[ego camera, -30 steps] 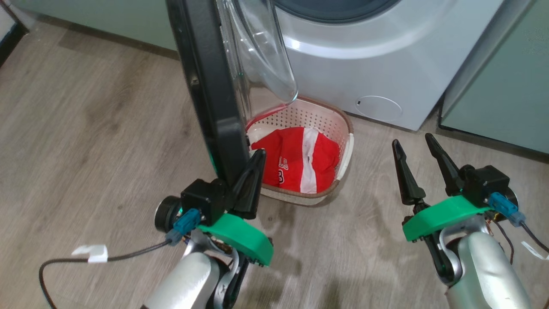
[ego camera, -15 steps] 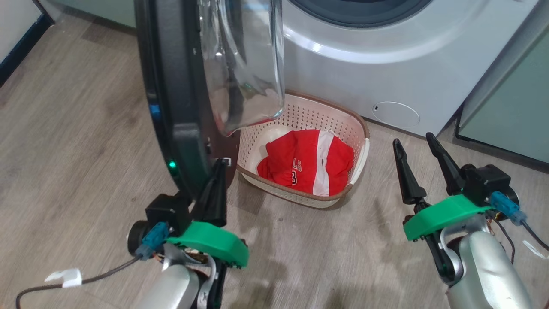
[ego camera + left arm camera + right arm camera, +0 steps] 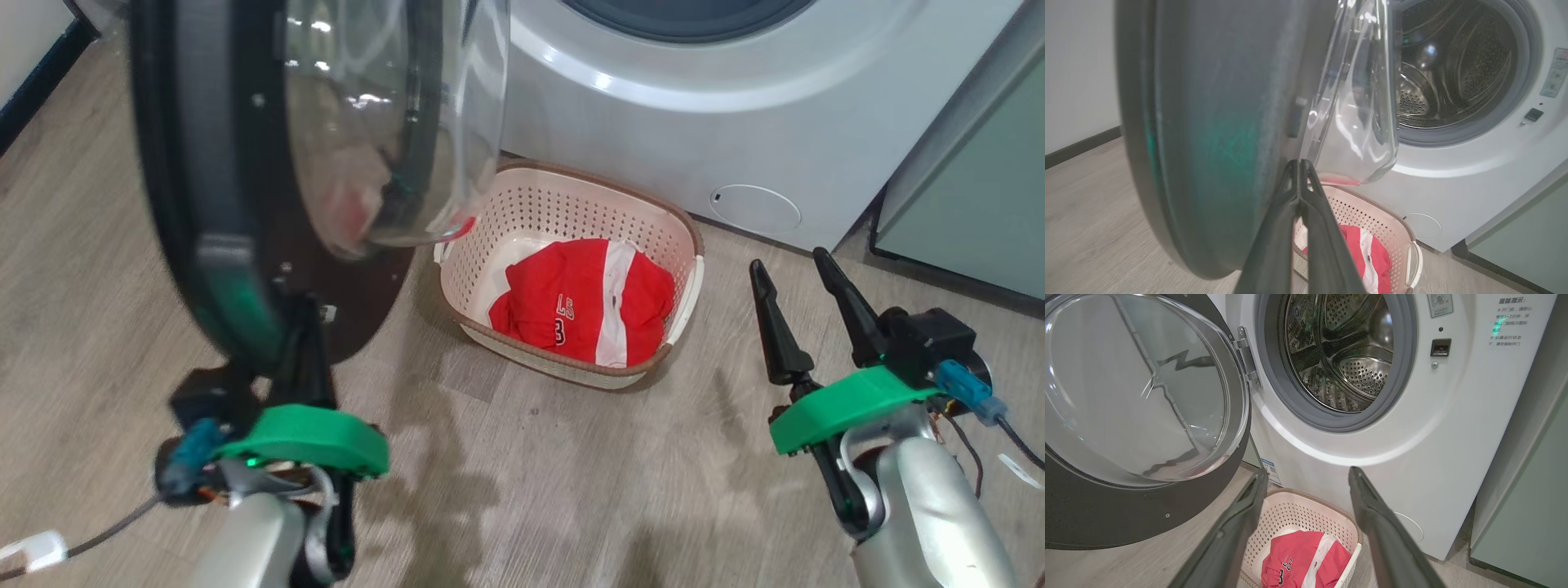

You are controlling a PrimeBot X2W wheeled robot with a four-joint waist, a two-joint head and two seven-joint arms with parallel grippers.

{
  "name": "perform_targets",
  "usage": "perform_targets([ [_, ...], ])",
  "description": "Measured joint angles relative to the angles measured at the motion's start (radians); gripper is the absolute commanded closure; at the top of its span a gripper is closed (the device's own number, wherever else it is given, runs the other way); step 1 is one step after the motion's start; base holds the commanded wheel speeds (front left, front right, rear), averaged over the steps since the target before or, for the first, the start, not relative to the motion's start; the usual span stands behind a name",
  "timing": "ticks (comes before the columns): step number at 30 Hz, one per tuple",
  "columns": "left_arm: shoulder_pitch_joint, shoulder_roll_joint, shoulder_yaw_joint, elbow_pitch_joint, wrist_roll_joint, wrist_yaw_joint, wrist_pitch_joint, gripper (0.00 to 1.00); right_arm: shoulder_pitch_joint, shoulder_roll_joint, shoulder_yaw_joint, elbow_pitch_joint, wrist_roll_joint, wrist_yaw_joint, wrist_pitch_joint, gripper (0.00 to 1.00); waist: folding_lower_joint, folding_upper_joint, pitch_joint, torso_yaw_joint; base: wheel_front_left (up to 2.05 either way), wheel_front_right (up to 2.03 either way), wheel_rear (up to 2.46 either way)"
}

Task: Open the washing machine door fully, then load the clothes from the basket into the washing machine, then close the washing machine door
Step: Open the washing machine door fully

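To swing the washing machine door [image 3: 204, 245] wide, presses closed left gripper [image 3: 1298, 169] against it; holds right gripper [image 3: 788, 261] spread near basket [image 3: 563, 216].

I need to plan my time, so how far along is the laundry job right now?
Mostly done: the round black-rimmed glass door stands swung wide, baring the steel drum. In hand: the shut left pincer sits at the door's rim, seemingly pushing it. Left: the red-and-white garment lies in the cream perforated basket, the open right pincer holds nothing, and the door needs closing afterwards.
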Motion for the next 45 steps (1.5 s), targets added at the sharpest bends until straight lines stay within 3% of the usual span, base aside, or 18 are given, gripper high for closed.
perform_targets([
  [8,0.009,0.01,0.119,0.02,-0.025,0.004,-0.007,1.0,-0.01,-0.001,-0.009,-0.019,0.0,0.0,0.009,0.0,0.0,0.0,0.021,0.007,0.0,0.0,0.0],
  [15,-0.007,0.014,0.254,0.057,-0.023,-0.029,-0.008,1.0,-0.018,-0.006,-0.008,-0.042,-0.001,0.0,0.027,0.0,0.0,0.0,0.051,0.005,0.0,0.0,0.0],
  [39,-0.266,0.002,0.681,0.319,0.061,-0.253,-0.011,1.0,-0.128,-0.04,0.006,-0.104,-0.014,0.0,0.069,0.0,0.0001,0.0,0.195,-0.042,0.0,0.0,0.0],
  [45,-0.331,0.013,0.76,0.398,0.084,-0.285,-0.011,1.0,-0.14,-0.044,0.008,-0.108,-0.014,0.0,0.079,0.0,0.0001,0.0,0.212,-0.049,0.0,0.0,0.0],
])
